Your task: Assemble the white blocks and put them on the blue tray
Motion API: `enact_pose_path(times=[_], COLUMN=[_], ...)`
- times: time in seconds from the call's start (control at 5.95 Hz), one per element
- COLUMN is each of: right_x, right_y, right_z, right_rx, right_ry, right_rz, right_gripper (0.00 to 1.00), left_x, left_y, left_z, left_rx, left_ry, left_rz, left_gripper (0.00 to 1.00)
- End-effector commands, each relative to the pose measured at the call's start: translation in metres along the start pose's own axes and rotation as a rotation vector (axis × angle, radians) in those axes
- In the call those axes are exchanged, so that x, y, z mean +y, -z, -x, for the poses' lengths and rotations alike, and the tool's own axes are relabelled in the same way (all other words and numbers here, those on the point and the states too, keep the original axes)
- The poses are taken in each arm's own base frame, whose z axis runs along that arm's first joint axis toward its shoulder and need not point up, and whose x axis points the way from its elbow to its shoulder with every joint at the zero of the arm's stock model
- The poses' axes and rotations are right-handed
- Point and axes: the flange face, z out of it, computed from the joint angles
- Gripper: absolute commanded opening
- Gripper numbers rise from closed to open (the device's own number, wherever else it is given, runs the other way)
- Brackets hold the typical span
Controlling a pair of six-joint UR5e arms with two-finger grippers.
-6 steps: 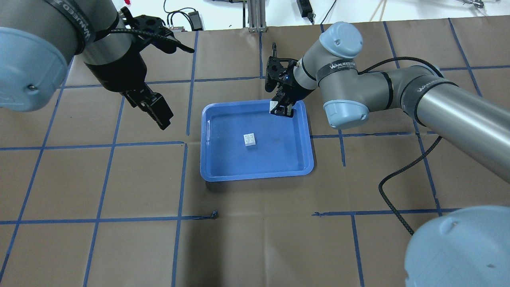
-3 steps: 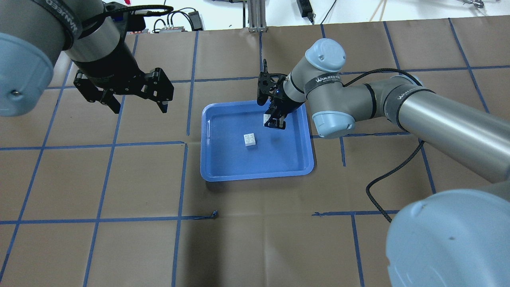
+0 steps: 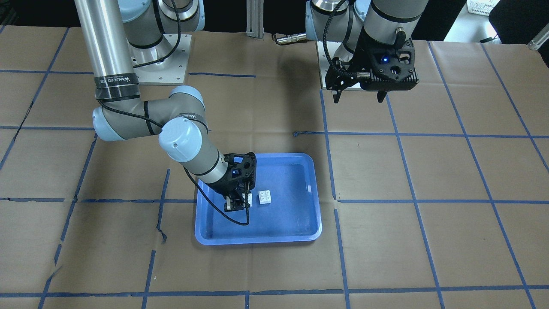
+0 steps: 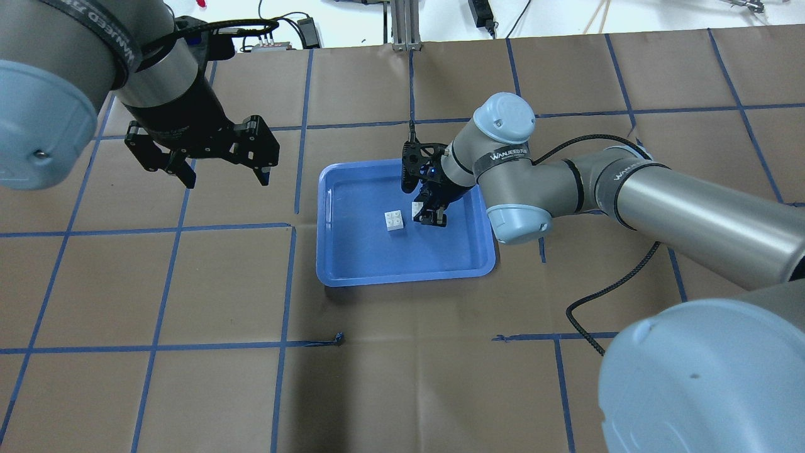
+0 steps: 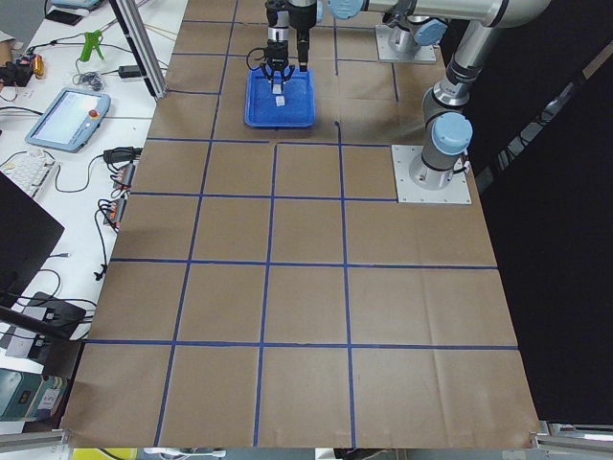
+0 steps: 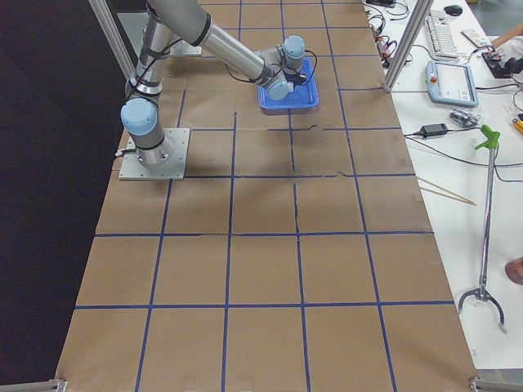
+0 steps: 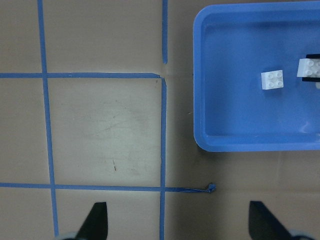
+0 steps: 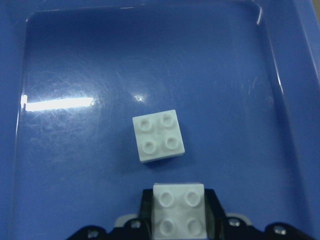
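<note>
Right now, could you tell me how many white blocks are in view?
2. One block lies loose on the blue tray; the other block is in the right gripper, beside it.

One white block studs-up on the blue tray, second white block just beside, in right pincer.
</note>
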Motion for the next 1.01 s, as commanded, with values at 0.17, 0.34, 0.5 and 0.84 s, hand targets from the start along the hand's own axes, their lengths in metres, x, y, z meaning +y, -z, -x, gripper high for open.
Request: enact_pose_path(times=[0.17,0.34,0.5,0.84], right_x=[-0.0042,-0.0044,-0.0039,-0.0053], right_y=[-0.0120,-0.0118,-0.0112,-0.0109], right_z=[0.0024,0.0022,0.0015,0.0023], right_rx=[0.008,0.011,0.014,0.010], right_ry=[0.009,0.005,-0.010,-0.023], right_rz=[-0.006,-0.007,-0.009,-0.013], right_gripper=[0.27,0.27,0.27,0.27], left_x=[-0.0027,-0.0031,-0.0005,-0.0008], left_y=[0.0084,0.0057,0.0083,0.0083], left_z=[0.0068,0.0051,0.0064,0.0073], left_rx=[0.003,0.004,0.002,0.000], left_ry=[0.015,0.010,0.014,0.015], left_rz=[-0.010,-0.005,-0.010,-0.010], left_gripper=[0.99,0.99,0.99,0.99])
